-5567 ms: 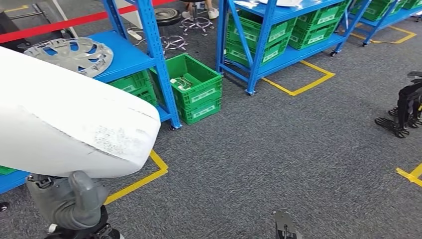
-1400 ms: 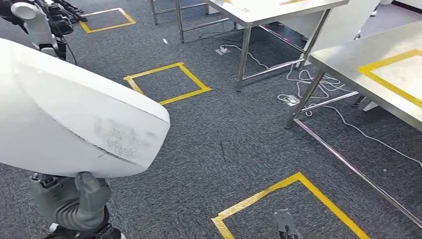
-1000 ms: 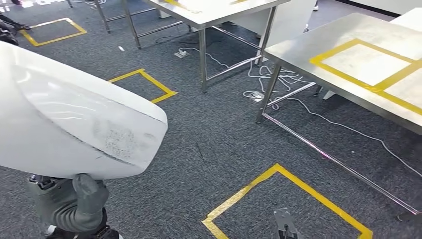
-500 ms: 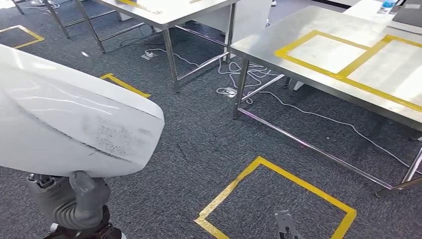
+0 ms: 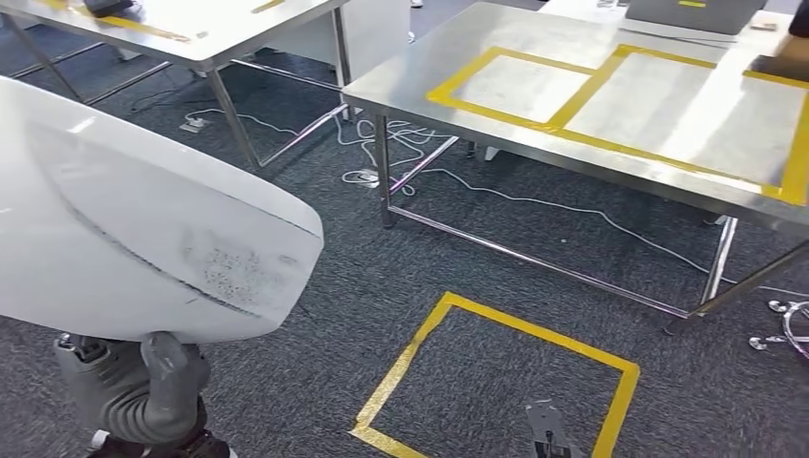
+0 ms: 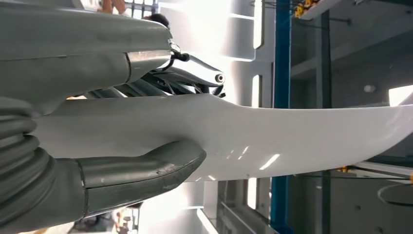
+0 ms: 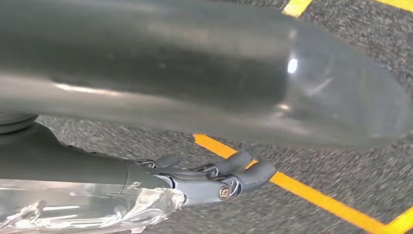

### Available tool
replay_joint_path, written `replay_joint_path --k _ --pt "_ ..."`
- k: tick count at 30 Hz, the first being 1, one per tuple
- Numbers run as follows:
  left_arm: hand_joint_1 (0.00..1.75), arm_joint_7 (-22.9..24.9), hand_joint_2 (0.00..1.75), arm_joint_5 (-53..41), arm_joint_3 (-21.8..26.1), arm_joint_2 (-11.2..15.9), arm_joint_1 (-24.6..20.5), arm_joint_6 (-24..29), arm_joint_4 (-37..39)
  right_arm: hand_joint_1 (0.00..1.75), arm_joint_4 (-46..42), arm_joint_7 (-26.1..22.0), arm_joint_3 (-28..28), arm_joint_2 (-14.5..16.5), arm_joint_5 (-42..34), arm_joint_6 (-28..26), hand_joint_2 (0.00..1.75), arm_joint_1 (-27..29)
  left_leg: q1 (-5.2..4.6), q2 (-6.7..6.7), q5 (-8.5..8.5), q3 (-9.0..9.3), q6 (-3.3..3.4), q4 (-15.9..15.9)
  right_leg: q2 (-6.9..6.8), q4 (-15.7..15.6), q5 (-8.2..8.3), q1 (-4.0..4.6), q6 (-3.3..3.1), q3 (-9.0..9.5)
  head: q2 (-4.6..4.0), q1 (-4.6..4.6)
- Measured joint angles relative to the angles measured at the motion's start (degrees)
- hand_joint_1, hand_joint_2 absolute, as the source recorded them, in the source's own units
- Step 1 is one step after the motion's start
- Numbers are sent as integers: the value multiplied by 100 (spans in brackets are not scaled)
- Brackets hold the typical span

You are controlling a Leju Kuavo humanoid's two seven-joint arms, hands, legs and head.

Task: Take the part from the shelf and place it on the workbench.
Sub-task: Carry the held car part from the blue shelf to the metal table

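I see two steel worktops: near worktop (image 5: 611,105) with yellow tape frames, second worktop (image 5: 200,29) behind. One part (image 5: 143,239): big white curved panel, scuffed grey at tip, held over grey carpet (image 5: 458,277). Left hand (image 5: 134,391) fingers (image 6: 141,168) clamped on part. Right hand (image 7: 209,178) fingers together, empty.

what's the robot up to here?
The robot's left hand grips a large white curved panel part, thumb on one face and fingers on the other. It faces a stainless steel workbench marked with yellow tape rectangles, with a yellow tape square on the grey carpet in front of it. The part is not yet set down. The right hand hangs by the floor, holding nothing, its fingers loosely curled.
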Motion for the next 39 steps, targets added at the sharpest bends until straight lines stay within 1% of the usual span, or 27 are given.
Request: replay_joint_path --k 1,3,4,5,7,9,10,11,12,14,16,18,20,21,23,24,25,26,27,29,31,32,33,34,36,38,39 --pt "175 0 175 1 0 0 -1 1 0 0 0 -1 -3 0 1 1 0 5 3 -65 1 33 24 -93 62 1 11 -5 39 -29 0 -5" --pt "175 -1 175 2 -2 -8 -6 3 0 0 1 -1 -7 0 2 2 0 41 -7 47 7 42 106 -121 133 -22 35 -28 112 -79 0 -1" --pt "175 -1 175 2 -4 -16 -9 3 0 0 2 -1 -10 0 2 1 0 60 -6 114 17 50 151 -131 44 19 4 -19 137 -111 0 13" --pt "175 -1 175 2 -6 -26 -10 3 0 0 2 0 -13 0 4 1 0 67 -4 192 23 59 192 -142 -117 165 -94 -2 155 -188 0 38" --pt "175 0 175 2 -7 -38 -5 2 0 0 2 1 -17 0 10 1 0 50 -25 352 15 67 248 -149 -497 807 -450 30 171 -485 1 84" --pt "175 0 175 2 -5 -38 1 1 0 0 2 1 -20 0 17 2 0 37 -53 520 1 72 270 -147 -634 1489 -730 27 179 -804 1 92" --pt "175 1 175 2 -5 -38 1 0 0 0 2 2 -21 0 19 2 0 41 -59 596 -7 76 270 -147 -654 1600 -734 27 181 -846 2 94" --pt "175 0 175 2 -6 -38 1 -1 0 0 2 2 -22 0 20 2 0 48 -62 668 -18 87 264 -146 -677 1474 -630 27 181 -765 2 95" --pt "175 0 175 2 -7 -38 0 -1 0 0 1 3 -24 0 22 2 0 52 -64 733 -32 104 248 -145 -741 1160 -461 28 180 -581 2 96" --pt "175 0 175 2 -5 -40 -1 -2 0 0 0 3 -27 0 30 2 0 36 -94 844 -74 148 196 -134 -994 411 -172 38 160 -144 2 95" --pt "175 0 175 2 -2 -42 -5 -2 0 0 1 2 -28 0 37 3 0 10 -128 932 -100 179 141 -128 -1100 93 -95 57 96 30 2 75" --pt "175 0 175 2 -4 -43 -12 -2 -1 0 1 2 -28 0 37 4 0 5 -124 1026 -111 198 85 -144 -964 80 -80 66 7 8 2 60" --pt "175 0 175 2 -5 -45 -22 -2 -3 0 1 3 -33 0 39 2 0 10 -100 901 -230 165 23 -22 -832 53 -56 45 -65 9 2 51" --pt "175 0 175 2 -5 -42 -24 -2 -4 0 0 3 -37 0 41 1 0 6 -91 774 -371 68 -1 199 -765 39 -45 29 -94 16 2 39" --pt "175 -1 175 2 -4 -30 -15 1 -3 0 1 3 -43 0 44 1 0 -5 -84 553 -713 -297 -21 931 -625 35 -38 21 -124 10 1 21" --pt "175 -1 175 2 -4 -22 -9 4 -3 0 1 3 -44 0 45 2 0 -5 -84 516 -814 -480 -23 1258 -548 35 -38 20 -131 7 1 18" --pt "175 0 175 2 -4 -17 -6 8 -2 0 1 3 -45 0 46 2 0 -1 -84 498 -807 -592 -21 1424 -467 35 -37 20 -132 6 0 17" --pt "175 0 175 2 -3 -14 -6 10 -2 0 1 3 -46 0 46 2 0 4 -82 490 -692 -604 -14 1383 -386 35 -34 18 -129 7 0 17" --pt "175 0 175 2 -3 -13 -7 13 -3 0 0 3 -48 0 46 2 0 6 -77 463 -493 -512 -3 1141 -303 36 -30 13 -120 10 0 16" --pt "175 -1 175 2 -3 -14 -8 14 -3 0 1 3 -50 0 47 2 0 1 -48 245 -115 -190 18 412 -141 52 -24 10 -78 -2 0 7" --pt "175 0 175 3 -3 -16 -9 14 -3 0 1 3 -50 0 49 3 0 -1 -29 50 5 -3 49 -28 -14 58 -12 12 -12 -47 1 -2" --pt "175 0 175 3 -3 -19 -11 14 -3 0 1 3 -50 0 50 3 0 10 -33 43 -3 17 77 -92 39 48 0 10 29 -68 1 -5" --pt "175 0 175 4 -4 -24 -13 14 -2 0 1 3 -50 -1 50 2 0 31 -32 97 4 12 114 -91 82 22 15 -2 66 -83 1 -2" --pt "175 0 175 4 -5 -31 -16 13 -2 0 1 3 -50 -1 50 2 0 54 -29 151 15 18 153 -104 47 30 7 -3 97 -97 1 0" --pt "175 0 175 4 -7 -49 -16 12 -2 0 0 3 -50 -2 50 1 0 65 -20 284 30 35 233 -130 -232 316 -183 19 144 -245 1 40" --pt "175 0 175 4 -7 -55 -12 12 -2 0 1 3 -49 -2 50 2 0 41 -44 426 19 42 279 -130 -557 1039 -568 35 171 -586 0 80" --pt "175 -1 175 4 -7 -52 -9 13 -2 0 1 3 -49 -2 50 2 0 33 -55 503 12 45 288 -129 -621 1408 -721 33 181 -759 1 84"
